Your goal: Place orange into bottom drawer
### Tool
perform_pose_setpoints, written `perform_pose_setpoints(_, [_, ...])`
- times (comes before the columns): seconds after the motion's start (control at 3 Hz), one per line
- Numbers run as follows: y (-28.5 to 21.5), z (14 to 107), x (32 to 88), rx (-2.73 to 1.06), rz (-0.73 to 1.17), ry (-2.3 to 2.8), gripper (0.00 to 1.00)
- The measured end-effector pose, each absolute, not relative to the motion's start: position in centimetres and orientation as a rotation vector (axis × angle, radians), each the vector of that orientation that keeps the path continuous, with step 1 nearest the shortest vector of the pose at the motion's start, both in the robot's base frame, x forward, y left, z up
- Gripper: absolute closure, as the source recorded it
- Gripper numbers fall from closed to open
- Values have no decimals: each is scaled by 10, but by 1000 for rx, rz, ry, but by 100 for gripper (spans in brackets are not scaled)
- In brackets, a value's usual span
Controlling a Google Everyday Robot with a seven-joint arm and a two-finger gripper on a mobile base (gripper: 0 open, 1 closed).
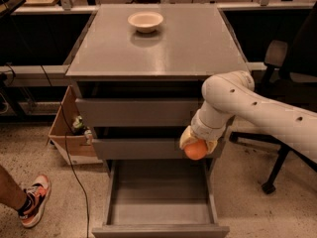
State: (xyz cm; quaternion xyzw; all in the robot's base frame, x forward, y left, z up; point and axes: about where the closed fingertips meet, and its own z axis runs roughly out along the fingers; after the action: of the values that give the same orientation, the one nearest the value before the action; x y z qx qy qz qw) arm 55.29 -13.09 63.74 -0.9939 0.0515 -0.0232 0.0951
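The orange (196,149) is a small round fruit held in my gripper (197,142), whose cream fingers are shut around its top. It hangs in front of the middle drawer's right end, above the back right corner of the bottom drawer (161,207). The bottom drawer is pulled out wide and its shallow grey tray shows nothing inside. My white arm (247,108) reaches in from the right.
A cream bowl (145,21) sits at the back of the grey cabinet top (163,48). A cardboard box (67,133) and a cable lie left of the cabinet. A person's foot in a sneaker (32,202) is at lower left. An office chair (282,83) stands right.
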Motion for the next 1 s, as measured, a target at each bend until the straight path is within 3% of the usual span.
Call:
perform_pose_setpoints(0.33, [-131, 637, 553, -2946, -69, 153, 100])
perform_pose_setpoints(1.0, [-130, 526, 570, -2581, -61, 327, 100])
